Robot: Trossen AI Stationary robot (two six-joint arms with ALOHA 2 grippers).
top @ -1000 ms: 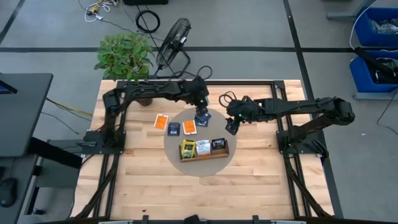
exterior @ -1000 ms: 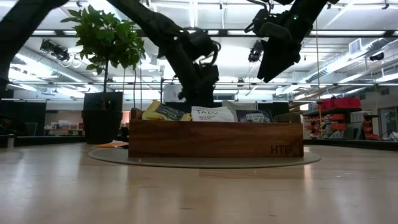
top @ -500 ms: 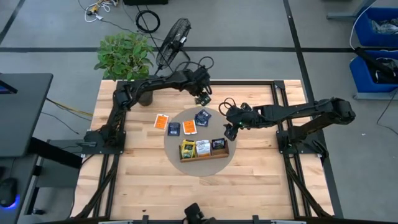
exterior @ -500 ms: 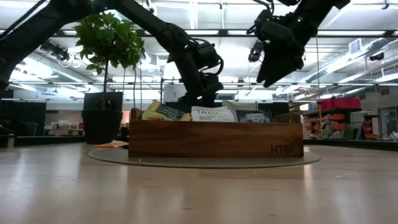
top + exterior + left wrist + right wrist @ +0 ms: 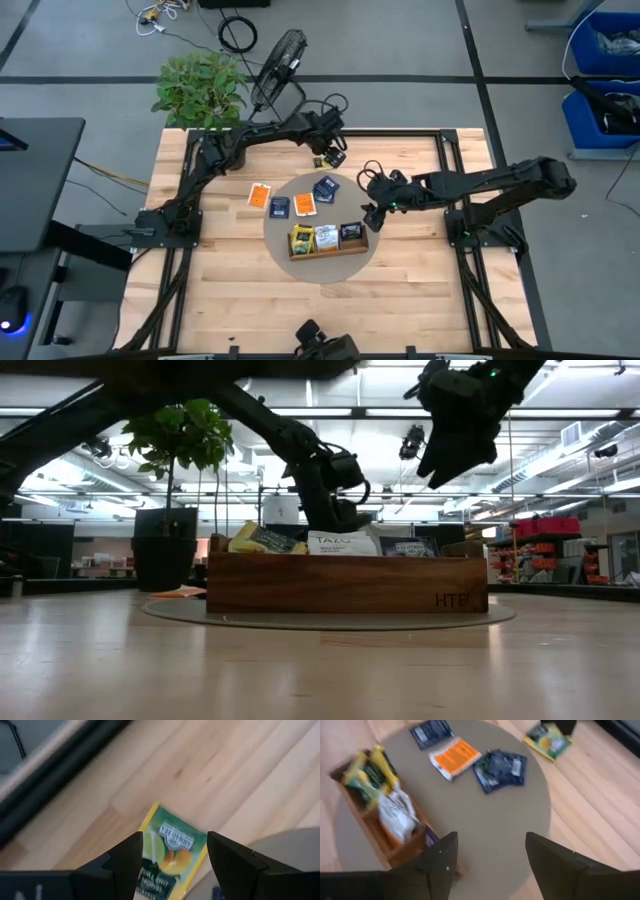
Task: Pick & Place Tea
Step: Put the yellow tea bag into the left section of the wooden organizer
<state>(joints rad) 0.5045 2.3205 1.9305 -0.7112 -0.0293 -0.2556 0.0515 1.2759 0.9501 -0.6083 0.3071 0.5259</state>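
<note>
The left gripper (image 5: 330,158) hovers with fingers spread over a yellow-green square tea packet (image 5: 168,854) lying on the wooden table (image 5: 230,290), at about twelve o'clock off the round grey mat (image 5: 372,255). The right gripper (image 5: 372,213), fingers also spread and empty, hangs above the mat's three o'clock edge. More flat packets fill the long brown wooden tray (image 5: 328,250) at six o'clock; dark blue packets (image 5: 501,768) and two orange packets (image 5: 455,756) lie near the mat's ten to twelve o'clock side.

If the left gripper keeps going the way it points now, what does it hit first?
Most likely the yellow-and-green square tea packet lying flat on the wooden table. It sits between the open left gripper's fingers in the wrist view; the height above it is unclear.
</note>
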